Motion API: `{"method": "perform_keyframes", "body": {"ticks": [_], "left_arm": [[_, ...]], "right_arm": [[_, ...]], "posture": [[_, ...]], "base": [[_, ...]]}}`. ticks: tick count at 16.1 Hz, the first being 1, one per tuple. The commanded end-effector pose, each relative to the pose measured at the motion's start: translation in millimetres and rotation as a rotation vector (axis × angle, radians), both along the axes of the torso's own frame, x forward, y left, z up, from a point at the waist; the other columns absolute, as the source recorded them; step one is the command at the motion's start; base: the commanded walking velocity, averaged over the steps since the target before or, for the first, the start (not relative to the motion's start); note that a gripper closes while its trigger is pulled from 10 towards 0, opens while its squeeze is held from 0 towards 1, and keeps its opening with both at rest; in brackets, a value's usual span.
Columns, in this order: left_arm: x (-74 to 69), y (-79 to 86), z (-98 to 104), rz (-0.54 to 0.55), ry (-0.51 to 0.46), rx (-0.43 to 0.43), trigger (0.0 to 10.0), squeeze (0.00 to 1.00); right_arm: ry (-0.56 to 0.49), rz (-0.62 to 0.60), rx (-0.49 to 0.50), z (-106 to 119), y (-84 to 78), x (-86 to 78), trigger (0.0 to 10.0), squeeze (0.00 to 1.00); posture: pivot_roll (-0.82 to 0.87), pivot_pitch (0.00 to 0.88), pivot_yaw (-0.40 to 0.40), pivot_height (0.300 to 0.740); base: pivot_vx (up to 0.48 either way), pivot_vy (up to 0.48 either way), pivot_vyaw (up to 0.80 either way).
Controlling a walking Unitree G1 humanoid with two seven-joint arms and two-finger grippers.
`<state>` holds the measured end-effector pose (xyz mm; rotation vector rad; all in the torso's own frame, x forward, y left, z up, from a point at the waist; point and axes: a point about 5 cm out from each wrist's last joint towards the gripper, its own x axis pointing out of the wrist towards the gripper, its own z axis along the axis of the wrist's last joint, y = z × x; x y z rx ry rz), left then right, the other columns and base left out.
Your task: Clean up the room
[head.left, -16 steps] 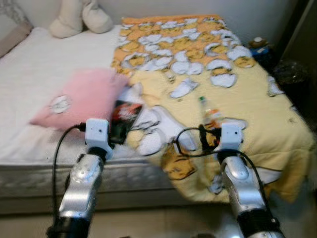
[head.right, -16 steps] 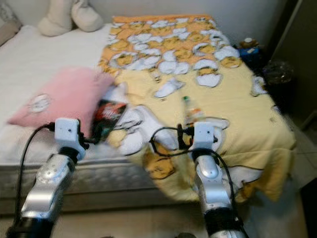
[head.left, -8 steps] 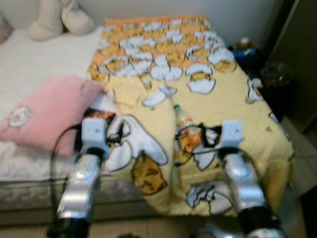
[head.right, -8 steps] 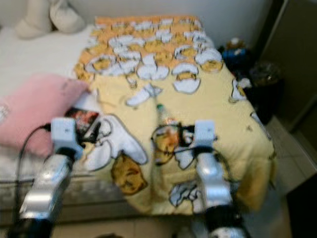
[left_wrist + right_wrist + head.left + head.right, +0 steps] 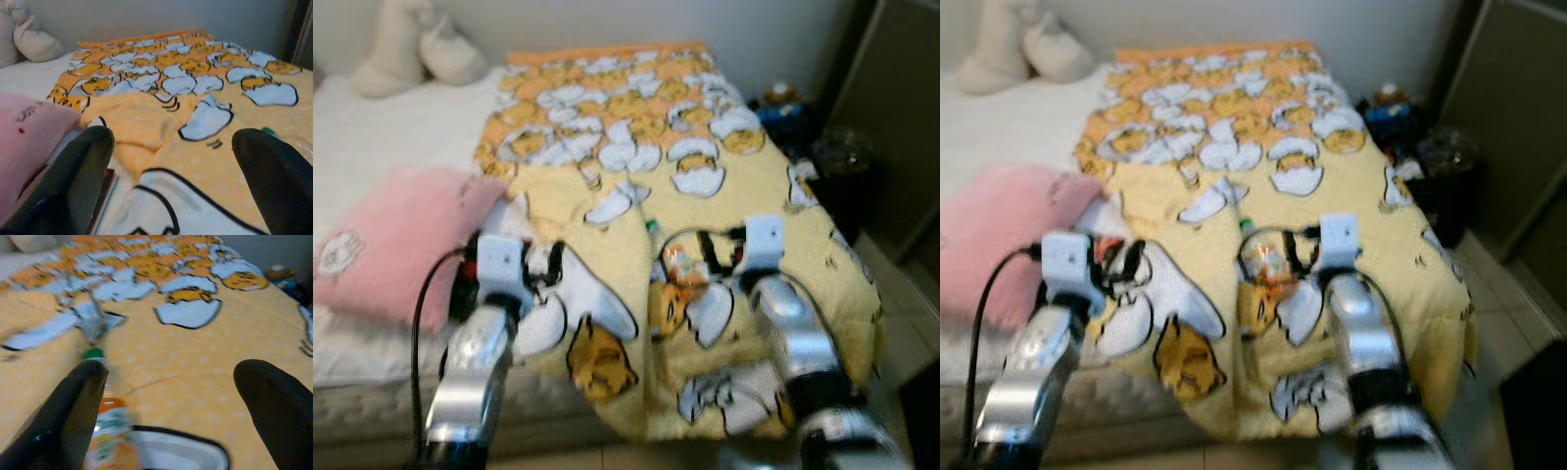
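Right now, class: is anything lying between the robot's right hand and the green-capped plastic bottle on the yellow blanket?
Nothing visible does. The right hand is open just above the yellow cartoon-print blanket, and the clear plastic bottle with the green cap and orange label lies beside one finger, with bare blanket between.

Open yellow blanket (image 5: 744,186) is stretching ahead of both wide-spread grippers, leaving free passage. A plastic bottle (image 5: 668,262) is lying just before the right gripper (image 5: 171,382). A pink pillow (image 5: 396,235) is crowding the left gripper (image 5: 171,152), and dark clutter (image 5: 822,147) is lining the bed's right edge.
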<state>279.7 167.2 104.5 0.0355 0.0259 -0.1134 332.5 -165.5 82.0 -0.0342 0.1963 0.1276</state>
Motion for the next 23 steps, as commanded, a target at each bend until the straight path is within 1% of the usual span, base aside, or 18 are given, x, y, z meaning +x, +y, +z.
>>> {"method": "perform_keyframes", "body": {"ticks": [1,2,4,6,7,10,12,14,15,16,17,19,20,21,23], "left_arm": [[-4.6,7.8,-0.2,0.009,0.013,0.01,10.0,0.0],[-8.2,10.0,2.4,0.006,0.009,0.018,10.0,0.0],[-13.8,14.8,6.6,0.005,0.005,0.036,10.0,0.0],[-24.0,24.1,13.6,0.011,0.006,0.072,10.0,0.0],[-28.5,27.8,16.2,0.016,0.008,0.085,10.0,0.0],[-40.2,37.7,22.9,0.038,0.012,0.112,10.0,0.0],[-45.7,41.9,25.5,0.051,0.015,0.124,10.0,0.0],[-52.2,45.0,26.3,0.065,0.024,0.13,10.0,0.0],[-53.9,44.0,26.3,0.067,0.027,0.129,10.0,0.0],[-55.7,42.2,25.9,0.064,0.034,0.124,10.0,0.0],[-58.8,30.5,19.2,-0.016,0.083,0.085,10.0,0.0],[-63.7,16.6,12.1,-0.109,0.131,0.068,10.0,0.0],[-67.8,0.2,3.4,-0.239,0.185,0.104,10.0,0.0],[-68.7,-7.2,1.0,-0.303,0.199,0.127,10.0,0.0],[-67.5,-11.3,4.0,-0.339,0.197,0.131,10.0,0.0]], "right_arm": [[0.03,0.038,-0.02,-0.9,6.2,5.1,10.0,0.0],[0.053,0.059,-0.04,-4.1,7.7,7.5,10.0,0.0],[0.078,0.079,-0.032,-6.5,11.7,11.4,10.0,0.0],[0.107,0.15,-0.027,-5.4,26.7,19.3,10.0,0.0],[0.112,0.164,-0.031,-4.1,31.5,22.4,10.0,0.0],[0.113,0.15,-0.083,-1.5,36.8,28.9,10.0,0.0],[0.092,0.139,-0.123,2.3,39.5,32.2,10.0,0.0],[0.064,0.113,-0.142,6.9,43.1,35.5,10.0,0.0],[0.061,0.084,-0.148,7.5,41.0,36.4,10.0,0.0],[0.054,0.032,-0.158,8.3,35.2,37.5,10.0,0.0],[0.059,-0.043,-0.174,7.9,23.3,38.1,10.0,0.0],[0.069,-0.083,-0.192,6.5,15.6,37.8,10.0,0.0],[0.077,-0.113,-0.203,5.3,9.5,37.2,10.0,0.0],[0.08,-0.132,-0.206,4.9,6.2,36.9,10.0,0.0],[0.124,-0.158,-0.167,-1.1,2.0,34.1,10.0,0.0]], "posture": [[-0.01,0.0,0.082,0.71],[0.01,0.0,0.084,0.71],[0.04,0.0,0.085,0.71],[0.11,0.0,0.088,0.71],[0.13,0.0,0.088,0.71],[0.19,0.007,0.079,0.71],[0.22,0.009,0.069,0.71],[0.23,0.007,0.058,0.71],[0.24,0.007,0.054,0.71],[0.24,0.01,0.049,0.71],[0.24,0.017,0.047,0.71],[0.23,0.029,0.045,0.71],[0.22,0.039,0.041,0.71],[0.22,0.043,0.041,0.71],[0.22,0.055,0.042,0.71]], "base": [[0.0,0.0,0.0],[0.0,0.0,0.0],[0.0,0.0,0.0],[0.0,0.0,0.0],[0.0,0.0,0.0],[0.0,0.0,0.0],[0.0,0.0,0.0],[0.0,0.0,0.0],[0.0,0.0,0.0],[0.0,0.0,0.0],[0.0,0.0,0.0],[0.0,0.0,0.0],[0.0,0.0,0.0],[0.0,0.0,0.0],[0.0,0.0,0.0]]}}
